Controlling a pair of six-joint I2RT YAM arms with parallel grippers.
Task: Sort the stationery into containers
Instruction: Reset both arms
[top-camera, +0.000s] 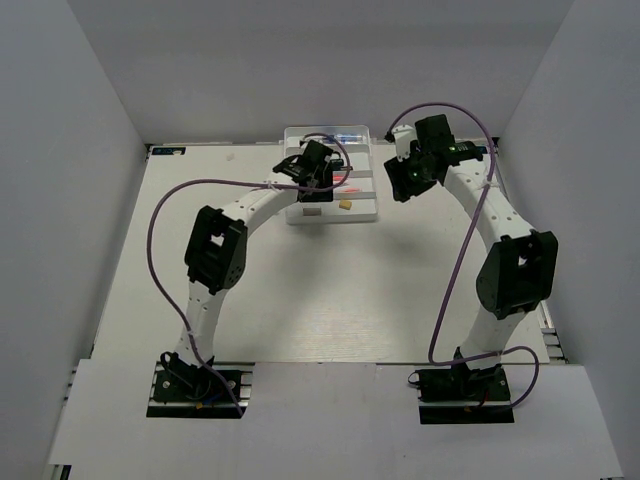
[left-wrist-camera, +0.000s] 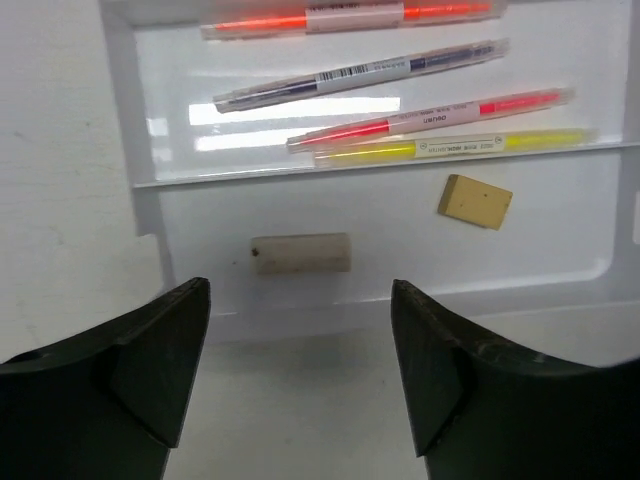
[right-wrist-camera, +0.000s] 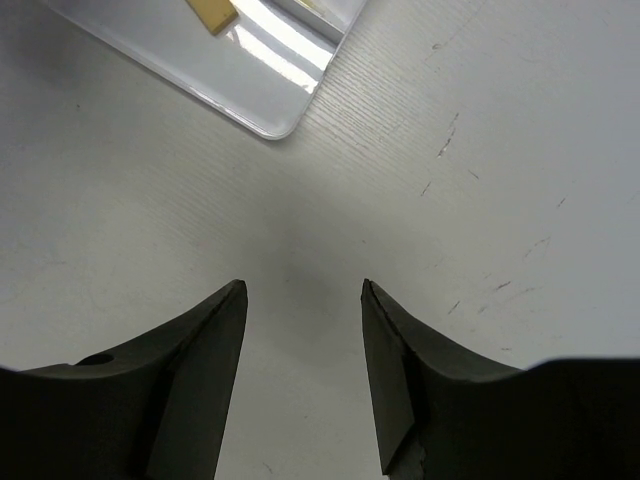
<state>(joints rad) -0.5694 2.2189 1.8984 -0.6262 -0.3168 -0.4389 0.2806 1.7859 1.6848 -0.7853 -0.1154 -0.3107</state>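
Top view first: the left gripper (top-camera: 318, 172) hung right over the white tray (top-camera: 364, 208) at the far end of the table (top-camera: 350, 290). The right gripper (top-camera: 403, 183) sat just off the tray's right side, over bare table. A tan eraser (top-camera: 346, 204) lay in the tray's near row, between the two grippers. Couldn't tell how either set of jaws stood from up there.

Left wrist cam: jaws were wide apart with nothing between them. Straight ahead of the gap, just past the tips, a pale cream block (left-wrist-camera: 300, 253) lay in the tray's nearest row. The tan eraser was in that same row, off past the right finger. One step farther out in the tray, four pens lay roughly crosswise to the jaws: a yellow highlighter (left-wrist-camera: 450, 147) nearest, a pink highlighter (left-wrist-camera: 430, 118) touching it, then a dark blue pen (left-wrist-camera: 360, 72), and an orange highlighter (left-wrist-camera: 350, 17) farthest.

Right wrist cam: jaws apart here too, empty, over plain table. A corner of the tray poked in ahead and to the left of the fingers, well apart from them, with the eraser at the frame's top edge.
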